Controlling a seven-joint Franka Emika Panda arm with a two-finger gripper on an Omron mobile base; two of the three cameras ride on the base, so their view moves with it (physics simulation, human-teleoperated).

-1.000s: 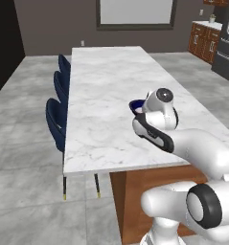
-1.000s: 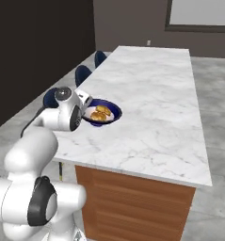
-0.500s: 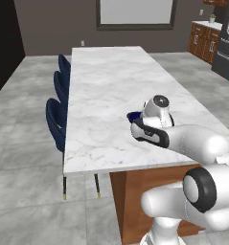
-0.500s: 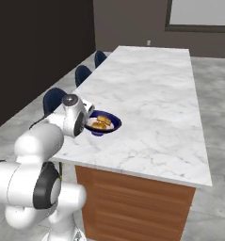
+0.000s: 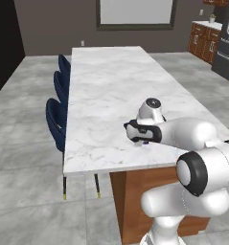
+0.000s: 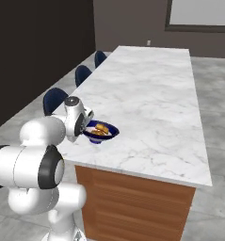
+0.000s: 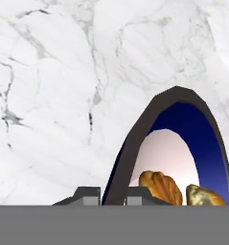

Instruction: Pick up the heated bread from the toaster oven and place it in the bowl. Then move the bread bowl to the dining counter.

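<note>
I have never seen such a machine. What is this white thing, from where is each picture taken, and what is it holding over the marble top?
The white thing is a robot arm on a base that can drive. Two pictures come from cameras on that base, behind the arm to its left and right. The third comes from a camera on the hand, looking along the gripper. The long marble top is the dining counter, with dark blue chairs beside it. The gripper is shut on the near rim of a small blue bowl, white inside. In the bowl lie golden pieces of bread. The bowl is low at the counter's near end; whether it touches, I cannot tell.
</note>
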